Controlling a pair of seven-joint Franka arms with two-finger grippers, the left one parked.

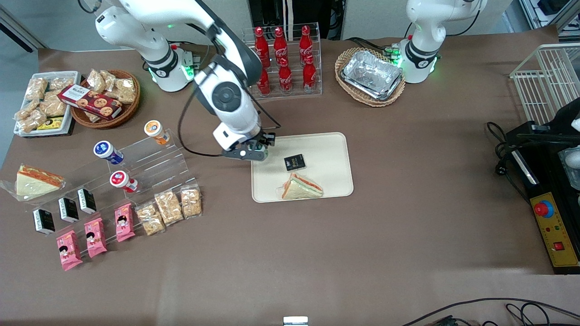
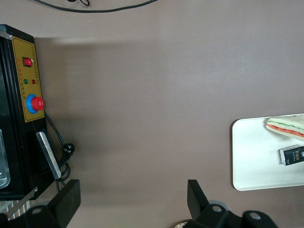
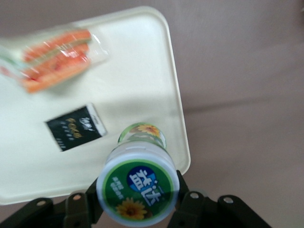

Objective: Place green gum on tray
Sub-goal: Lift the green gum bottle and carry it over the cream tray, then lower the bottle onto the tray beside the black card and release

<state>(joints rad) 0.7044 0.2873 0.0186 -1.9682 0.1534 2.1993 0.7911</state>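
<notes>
One end effector (image 1: 259,148) is in service, positioned above the corner of the tray (image 1: 333,149) that lies toward the working arm's end of the counter (image 1: 317,253) and farthest from the front camera; in the right wrist view its two fingers (image 3: 88,206) are clamped against either side of the green gum (image 3: 137,190), just under the white lid; the bottle is gripped lid toward the wrist camera, with its green body pointing down at the tray (image 3: 142,71); whether the bottle's base touches the tray surface cannot be determined.

Two items already lie on the tray; a small black packet (image 1: 294,162) sits near the tray's middle; a wrapped sandwich (image 1: 301,187) lies nearer the front camera, close to the tray's rim; both also appear in the right wrist view, the black packet (image 3: 76,126) just beside the bottle and the sandwich (image 3: 54,57) apart from it.

Three further gum bottles stand on a clear stepped rack (image 1: 154,163) toward the working arm's end of the counter; the orange-bodied bottle (image 1: 155,131) occupies the highest step, the blue-lidded bottle (image 1: 107,151) the same step, and the red-lidded bottle (image 1: 122,181) the middle step.
</notes>
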